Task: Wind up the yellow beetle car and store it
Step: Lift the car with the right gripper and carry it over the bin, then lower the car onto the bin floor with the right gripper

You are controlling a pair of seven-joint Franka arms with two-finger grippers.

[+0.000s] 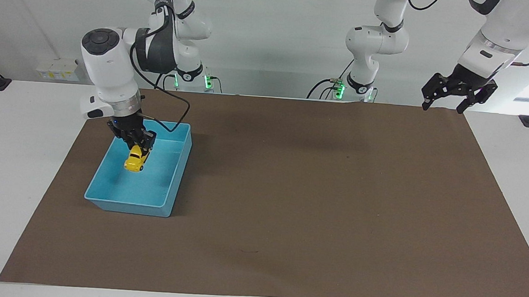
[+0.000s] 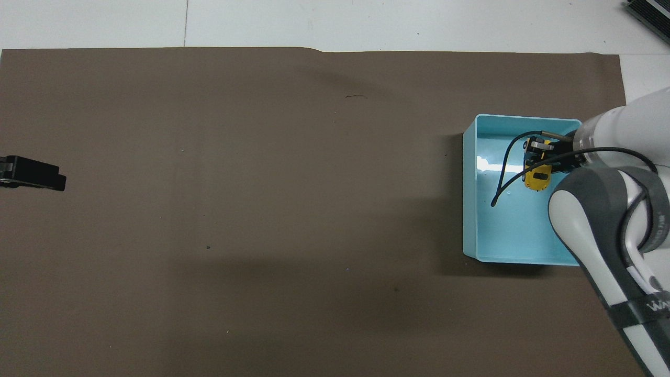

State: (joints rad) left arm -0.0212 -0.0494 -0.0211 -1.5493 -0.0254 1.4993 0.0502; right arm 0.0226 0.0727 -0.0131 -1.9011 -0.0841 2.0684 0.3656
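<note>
The yellow beetle car (image 1: 134, 160) hangs nose-down in my right gripper (image 1: 138, 149), which is shut on it over the inside of the light blue bin (image 1: 128, 202). The car is high above the bin's floor. In the overhead view the car (image 2: 537, 179) and the right gripper (image 2: 539, 163) sit over the bin (image 2: 469, 209), partly covered by the arm. My left gripper (image 1: 443, 105) waits open and empty, raised over the mat's corner at the left arm's end; only its tip (image 2: 32, 174) shows in the overhead view.
A brown mat (image 1: 312, 192) covers most of the white table. The bin stands on it at the right arm's end. A cable (image 2: 502, 175) loops from the right wrist over the bin.
</note>
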